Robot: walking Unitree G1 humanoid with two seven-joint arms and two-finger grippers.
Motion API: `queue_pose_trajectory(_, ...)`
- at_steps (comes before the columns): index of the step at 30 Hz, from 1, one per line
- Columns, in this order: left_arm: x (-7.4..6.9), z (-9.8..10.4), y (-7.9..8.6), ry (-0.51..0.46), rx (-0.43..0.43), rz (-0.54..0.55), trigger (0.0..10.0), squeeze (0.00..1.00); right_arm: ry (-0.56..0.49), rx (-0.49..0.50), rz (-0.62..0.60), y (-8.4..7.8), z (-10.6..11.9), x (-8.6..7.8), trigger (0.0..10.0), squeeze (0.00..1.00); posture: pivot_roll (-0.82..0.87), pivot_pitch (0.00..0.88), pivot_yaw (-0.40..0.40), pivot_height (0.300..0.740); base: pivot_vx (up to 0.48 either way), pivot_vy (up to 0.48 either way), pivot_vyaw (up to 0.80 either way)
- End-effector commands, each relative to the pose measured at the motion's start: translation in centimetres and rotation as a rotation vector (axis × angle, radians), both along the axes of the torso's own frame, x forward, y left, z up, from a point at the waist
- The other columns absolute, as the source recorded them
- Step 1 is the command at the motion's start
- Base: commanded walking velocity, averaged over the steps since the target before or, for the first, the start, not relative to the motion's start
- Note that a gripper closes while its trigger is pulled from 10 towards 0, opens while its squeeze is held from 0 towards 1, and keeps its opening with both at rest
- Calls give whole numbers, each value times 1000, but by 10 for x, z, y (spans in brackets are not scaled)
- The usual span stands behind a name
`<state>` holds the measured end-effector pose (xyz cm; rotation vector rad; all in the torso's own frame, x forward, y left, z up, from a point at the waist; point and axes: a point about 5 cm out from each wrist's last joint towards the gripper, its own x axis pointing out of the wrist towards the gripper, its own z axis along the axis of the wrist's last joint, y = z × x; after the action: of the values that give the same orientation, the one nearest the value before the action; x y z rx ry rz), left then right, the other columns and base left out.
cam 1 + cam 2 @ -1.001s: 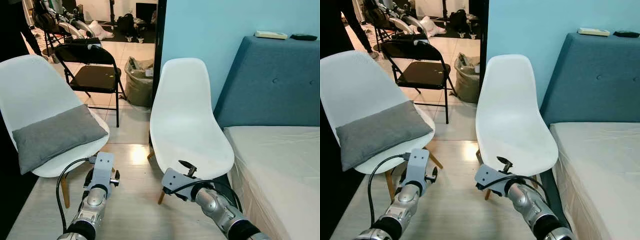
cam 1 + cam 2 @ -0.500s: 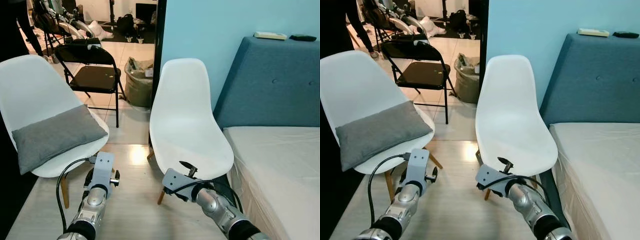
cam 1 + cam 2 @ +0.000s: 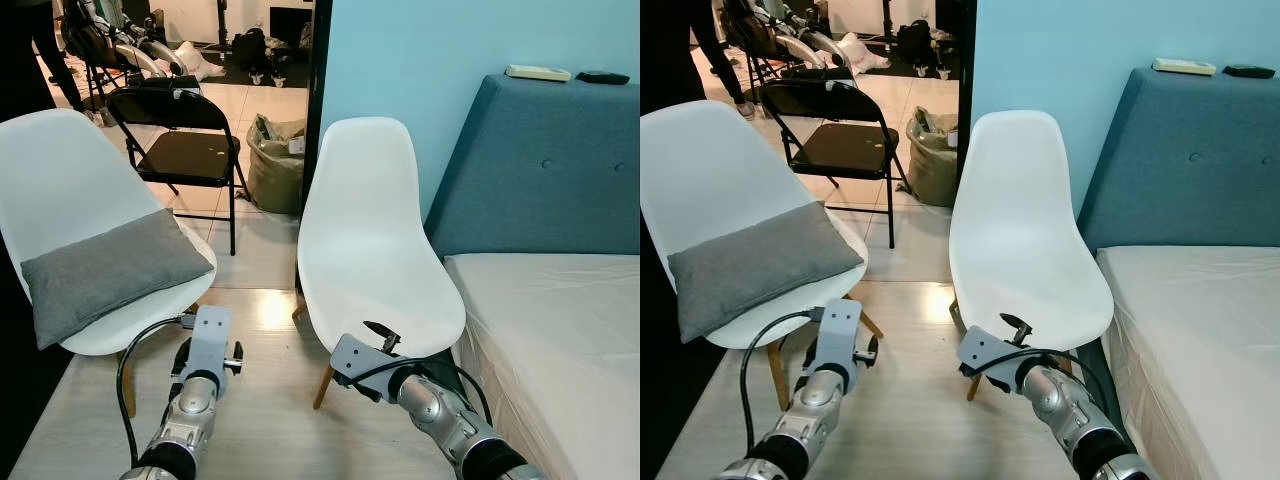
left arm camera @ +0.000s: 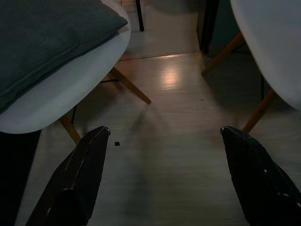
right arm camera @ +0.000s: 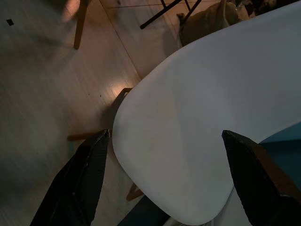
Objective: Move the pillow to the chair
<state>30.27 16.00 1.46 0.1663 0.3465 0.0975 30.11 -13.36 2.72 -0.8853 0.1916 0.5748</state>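
Left claw [image 4: 162,179] wide open, empty, low over pale plank floor [image 3: 260,420]. Pillow [image 3: 105,272] on white chair [image 3: 60,190] just ahead-left. Right claw [image 5: 164,179] wide open, empty, over second white chair [image 3: 375,250]. Folding chair [image 3: 185,150], bed [image 3: 560,330] nearby.

Black folding chair [image 3: 185,135] stands at eleven o'clock on pale tile, a stuffed bag [image 3: 275,160] just beside it at twelve. At one to two o'clock, the blue headboard [image 3: 540,170] rises behind a white mattress [image 3: 560,340], two remotes [image 3: 540,72] resting on top.
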Motion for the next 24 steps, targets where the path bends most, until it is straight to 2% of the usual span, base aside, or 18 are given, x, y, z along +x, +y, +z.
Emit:
queue_pose_trajectory(1, -5, -6, 0, 30, -8, 7, 10000, 0, 6, 21, -19, -5, 0, -1, 10000, 0, -47, 71, -59, 740, 0, 0, 0)
queue_pose_trajectory(14, -4, -7, 0, 39, 1, -19, 10000, 0, 14, 24, -19, -1, -1, -1, 10000, 0, -89, 57, -33, 740, 0, 0, 0)
queue_pose_trajectory(20, -6, -8, -6, 39, -6, -23, 10000, 0, 12, 29, -17, -1, -2, -3, 10000, 0, -46, 56, -61, 740, 0, 0, 0)
queue_pose_trajectory(24, -8, -10, -1, 43, -8, -4, 10000, 0, 19, 31, 6, 4, -4, -4, 10000, 0, -52, 58, -58, 740, 0, 0, 0)
